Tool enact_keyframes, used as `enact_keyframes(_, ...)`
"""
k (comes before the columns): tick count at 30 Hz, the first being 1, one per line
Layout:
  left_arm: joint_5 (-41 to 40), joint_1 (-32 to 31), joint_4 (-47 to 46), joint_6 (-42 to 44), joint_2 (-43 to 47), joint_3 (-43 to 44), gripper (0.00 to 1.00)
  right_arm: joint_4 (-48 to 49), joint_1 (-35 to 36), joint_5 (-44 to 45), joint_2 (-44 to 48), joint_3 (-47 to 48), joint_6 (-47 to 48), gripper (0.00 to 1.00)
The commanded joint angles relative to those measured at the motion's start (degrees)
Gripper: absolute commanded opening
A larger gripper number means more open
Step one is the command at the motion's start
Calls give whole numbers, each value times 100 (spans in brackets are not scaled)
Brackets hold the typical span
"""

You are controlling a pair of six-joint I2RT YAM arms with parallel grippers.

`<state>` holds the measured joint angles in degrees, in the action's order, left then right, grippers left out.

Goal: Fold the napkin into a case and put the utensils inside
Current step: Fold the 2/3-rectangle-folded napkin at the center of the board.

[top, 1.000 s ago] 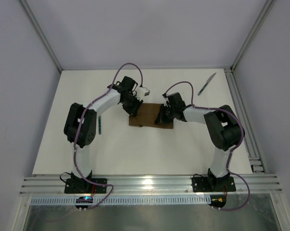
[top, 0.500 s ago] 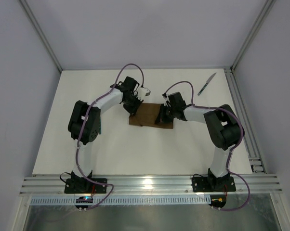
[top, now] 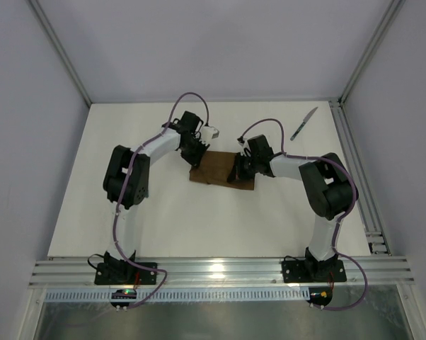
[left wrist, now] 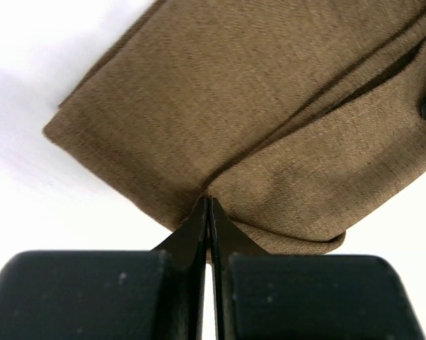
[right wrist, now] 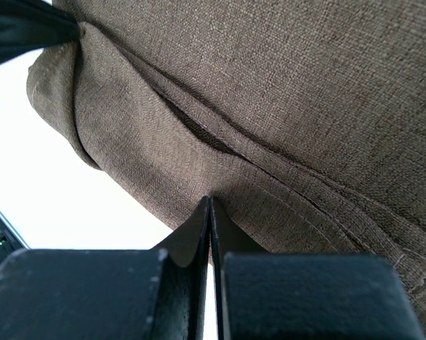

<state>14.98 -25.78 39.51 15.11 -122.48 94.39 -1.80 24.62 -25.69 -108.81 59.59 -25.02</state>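
Note:
The napkin [top: 219,171] lies folded into a dark brown oblong in the middle of the table. My left gripper [top: 197,160] is shut on its far left edge; in the left wrist view the jaws [left wrist: 209,204] pinch a fold of the cloth [left wrist: 255,120]. My right gripper [top: 240,170] is shut on its right end; in the right wrist view the jaws [right wrist: 210,204] pinch the layered cloth [right wrist: 284,106]. The knife [top: 304,122] lies at the far right, apart from both grippers. The fork is hidden under my left arm.
A metal rail [top: 358,170] runs along the table's right edge, close to the knife. White walls enclose the table on the left, far and right sides. The aluminium base rail [top: 213,271] borders the near edge.
My left arm's elbow has swung to the right and now covers the fork. The left gripper has shifted slightly at the napkin's left edge. The right arm has barely moved.

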Motion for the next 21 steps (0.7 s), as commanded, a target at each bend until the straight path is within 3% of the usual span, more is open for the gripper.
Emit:
enact_keyframes(1,4,161,-233,-184,-40,18,0,-364,-10,205,96,52,321,4)
enact_keyframes(7,277,170,-487,-298,22,-263,0,-383,191,442,773,228,401,4)
enact_keyframes(11,347,170,-540,-395,13,-246,0,354,596,320,1029,246,243,4)
enact_keyframes(21,330,170,-540,-474,13,-210,0,1893,1115,82,-34,536,-662,4)
